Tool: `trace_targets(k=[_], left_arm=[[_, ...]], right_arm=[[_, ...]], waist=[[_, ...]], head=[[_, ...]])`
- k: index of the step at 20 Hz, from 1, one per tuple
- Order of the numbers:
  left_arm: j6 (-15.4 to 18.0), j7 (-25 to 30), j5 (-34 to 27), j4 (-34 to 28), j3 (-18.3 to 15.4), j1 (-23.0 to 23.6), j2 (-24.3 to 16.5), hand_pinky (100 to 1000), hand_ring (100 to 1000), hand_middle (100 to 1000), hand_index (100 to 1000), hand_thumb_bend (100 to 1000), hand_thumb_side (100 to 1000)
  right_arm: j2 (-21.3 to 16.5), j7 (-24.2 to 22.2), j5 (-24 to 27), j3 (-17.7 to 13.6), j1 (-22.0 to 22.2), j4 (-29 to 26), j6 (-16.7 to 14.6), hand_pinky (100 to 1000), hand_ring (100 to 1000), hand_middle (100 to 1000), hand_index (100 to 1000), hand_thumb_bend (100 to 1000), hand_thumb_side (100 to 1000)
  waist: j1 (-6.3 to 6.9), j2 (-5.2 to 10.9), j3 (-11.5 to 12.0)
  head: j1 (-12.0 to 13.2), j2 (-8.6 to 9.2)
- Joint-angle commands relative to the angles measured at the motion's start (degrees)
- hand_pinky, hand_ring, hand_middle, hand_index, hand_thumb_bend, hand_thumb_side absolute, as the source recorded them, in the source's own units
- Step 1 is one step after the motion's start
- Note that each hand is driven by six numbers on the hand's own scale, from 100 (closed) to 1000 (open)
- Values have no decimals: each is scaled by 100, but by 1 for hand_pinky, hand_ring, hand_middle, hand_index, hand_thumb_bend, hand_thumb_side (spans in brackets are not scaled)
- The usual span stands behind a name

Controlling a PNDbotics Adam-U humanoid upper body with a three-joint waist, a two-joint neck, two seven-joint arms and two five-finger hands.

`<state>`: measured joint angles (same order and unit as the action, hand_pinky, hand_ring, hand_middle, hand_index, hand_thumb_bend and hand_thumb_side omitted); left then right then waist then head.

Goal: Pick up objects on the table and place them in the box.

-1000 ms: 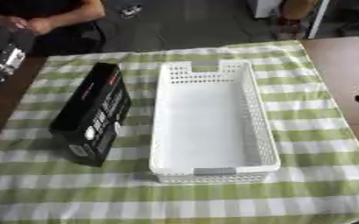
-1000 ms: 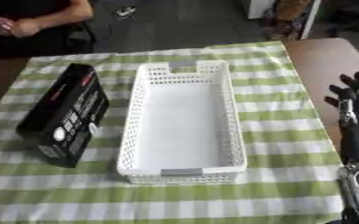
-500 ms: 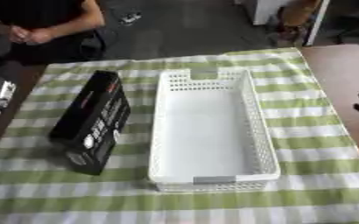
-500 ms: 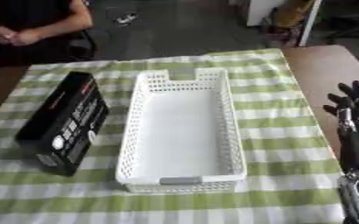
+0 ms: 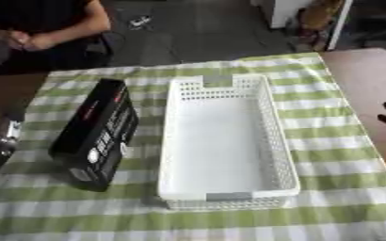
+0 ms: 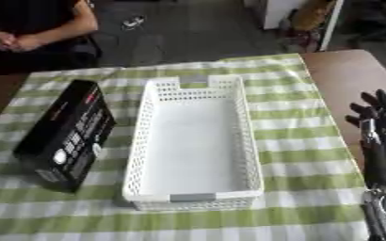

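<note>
A black carton (image 5: pixel 97 133) with white and red print stands on its long edge on the green checked cloth, just left of the white perforated box (image 5: pixel 227 141), which holds nothing. My right hand (image 6: pixel 376 123) rests at the right edge of the table, fingers straight and pointing forward and left, well clear of the box. My left hand (image 5: pixel 0 141) shows only as a silver and black part at the left edge of the left eye view, left of the carton; its fingers are hidden.
The green and white checked cloth (image 5: pixel 336 141) covers the middle of a brown table (image 6: pixel 344 70). A seated person sits beyond the far left edge, touching nothing on the table.
The camera has tilted, shifting the whole picture. My left hand has dropped from the upper left to the left edge beside the carton. The carton, box and right hand keep their places.
</note>
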<state>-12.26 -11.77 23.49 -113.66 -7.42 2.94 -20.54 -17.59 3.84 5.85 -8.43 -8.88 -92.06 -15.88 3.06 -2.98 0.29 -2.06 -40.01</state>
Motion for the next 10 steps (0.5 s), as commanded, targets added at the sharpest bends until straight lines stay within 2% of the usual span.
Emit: trace_targets(k=[1, 5, 10], left_arm=[[-269, 186, 71, -90, 9, -14, -35, 770, 838, 849, 895, 669, 755], [-521, 452, 320, -87, 32, -133, -76, 772, 831, 840, 890, 706, 748], [-661, 720, 696, -93, 60, -266, -68, 771, 827, 831, 882, 754, 730]], right_arm=[[-51, 17, -15, -27, -69, -61, -4, 779, 839, 884, 1000, 100, 603], [-54, 10, -15, -19, -69, -56, -3, 779, 839, 884, 1000, 100, 604], [-59, 6, -12, -19, -70, -53, -4, 779, 839, 885, 1000, 100, 603]], waist=[[-13, 43, 7], [-10, 45, 14], [-13, 46, 23]], head=[[-33, 17], [5, 0], [28, -28]])
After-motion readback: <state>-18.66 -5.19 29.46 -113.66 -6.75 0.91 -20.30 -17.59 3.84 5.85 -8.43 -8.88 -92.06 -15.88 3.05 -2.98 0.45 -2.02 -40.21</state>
